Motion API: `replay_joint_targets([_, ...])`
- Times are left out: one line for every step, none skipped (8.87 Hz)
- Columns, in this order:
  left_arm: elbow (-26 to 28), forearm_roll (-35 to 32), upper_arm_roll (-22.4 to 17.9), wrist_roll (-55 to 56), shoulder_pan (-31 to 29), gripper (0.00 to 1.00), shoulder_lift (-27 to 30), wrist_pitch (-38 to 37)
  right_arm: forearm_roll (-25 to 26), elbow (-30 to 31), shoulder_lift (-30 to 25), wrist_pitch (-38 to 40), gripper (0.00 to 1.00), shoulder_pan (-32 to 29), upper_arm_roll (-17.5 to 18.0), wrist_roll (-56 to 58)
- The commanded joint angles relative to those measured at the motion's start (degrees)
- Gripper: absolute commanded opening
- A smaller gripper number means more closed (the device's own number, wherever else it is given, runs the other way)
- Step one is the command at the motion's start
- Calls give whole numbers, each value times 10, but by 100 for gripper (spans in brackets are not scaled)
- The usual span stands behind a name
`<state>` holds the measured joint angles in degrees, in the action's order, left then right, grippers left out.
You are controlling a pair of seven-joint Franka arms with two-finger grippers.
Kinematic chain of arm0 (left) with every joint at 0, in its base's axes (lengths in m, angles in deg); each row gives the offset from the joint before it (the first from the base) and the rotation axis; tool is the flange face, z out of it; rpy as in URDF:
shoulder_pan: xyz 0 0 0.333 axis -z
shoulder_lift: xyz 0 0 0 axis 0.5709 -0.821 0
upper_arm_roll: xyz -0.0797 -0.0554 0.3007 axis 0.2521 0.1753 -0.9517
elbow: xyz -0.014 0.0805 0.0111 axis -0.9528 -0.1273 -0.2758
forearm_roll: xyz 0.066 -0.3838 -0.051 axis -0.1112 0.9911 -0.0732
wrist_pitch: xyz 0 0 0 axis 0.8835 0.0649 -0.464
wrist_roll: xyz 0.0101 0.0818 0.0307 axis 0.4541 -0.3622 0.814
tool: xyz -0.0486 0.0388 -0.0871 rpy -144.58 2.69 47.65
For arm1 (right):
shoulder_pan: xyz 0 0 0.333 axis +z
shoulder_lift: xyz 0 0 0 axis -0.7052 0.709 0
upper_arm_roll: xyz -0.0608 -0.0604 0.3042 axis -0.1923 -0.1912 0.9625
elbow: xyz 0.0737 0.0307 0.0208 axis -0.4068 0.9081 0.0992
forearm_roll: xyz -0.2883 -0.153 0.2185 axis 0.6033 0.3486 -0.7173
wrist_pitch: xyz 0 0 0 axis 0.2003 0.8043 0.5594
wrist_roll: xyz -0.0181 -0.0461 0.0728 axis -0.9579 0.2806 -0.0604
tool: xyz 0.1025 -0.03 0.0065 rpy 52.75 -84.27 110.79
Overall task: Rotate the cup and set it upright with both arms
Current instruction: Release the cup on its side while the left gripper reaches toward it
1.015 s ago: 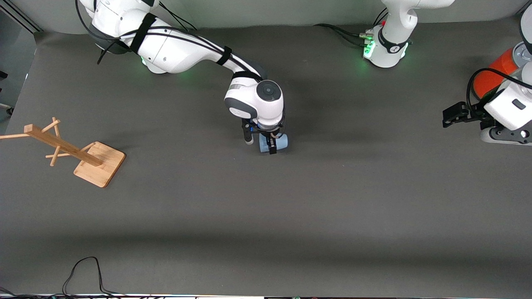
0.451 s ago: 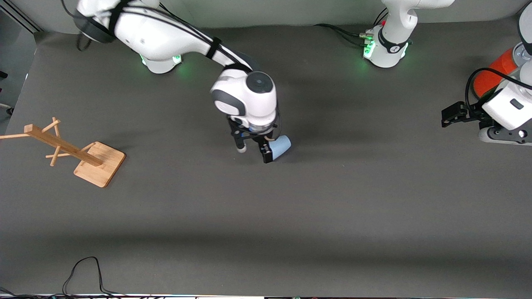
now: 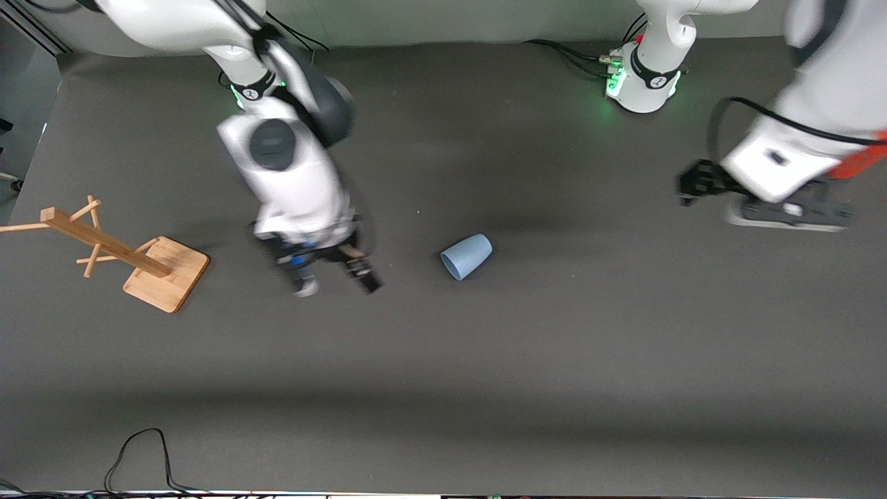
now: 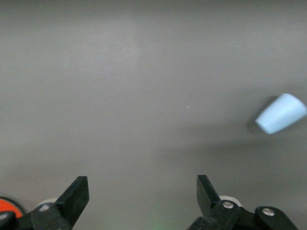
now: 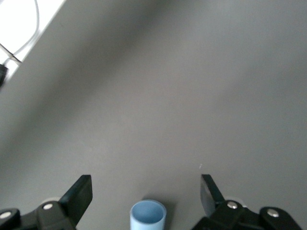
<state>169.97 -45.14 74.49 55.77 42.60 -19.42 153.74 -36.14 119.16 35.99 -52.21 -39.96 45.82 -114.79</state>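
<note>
Cup [image 3: 466, 256] lay on its side mid-bench, free of both hands. Right hand [image 3: 335, 280], spread wide and empty, hung between cup and peg rack [image 3: 111, 249]; left hand [image 4: 142, 197] gaped empty too.

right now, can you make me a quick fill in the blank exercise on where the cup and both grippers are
1. The cup lies on its ____ on the table.
2. The right gripper has ____ fingers and holds nothing.
3. The left gripper is open and holds ____.
4. The wooden rack stands toward the ____ arm's end of the table.

Missing words: side; open; nothing; right
</note>
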Motion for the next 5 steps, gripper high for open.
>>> replay_joint_targets([-59, -13, 68, 156, 32, 100, -81, -3, -86, 21, -78, 55, 100, 4, -107, 268])
replay_joint_targets([-137, -39, 74, 246, 85, 100, -169, -7, -106, 21, -106, 101, 100, -2, -150, 367])
replay_joint_targets([-217, -83, 73, 289, 138, 100, -247, -15, -129, 21, -134, 143, 100, -21, -181, 462])
replay_joint_targets([-248, -97, 72, 292, 157, 100, -301, -5, -131, 21, -158, 178, 100, -34, -209, 541])
replay_joint_targets([-256, -101, 73, 291, 161, 100, -323, -2, -131, 27, -175, 192, 100, -40, -236, 596])
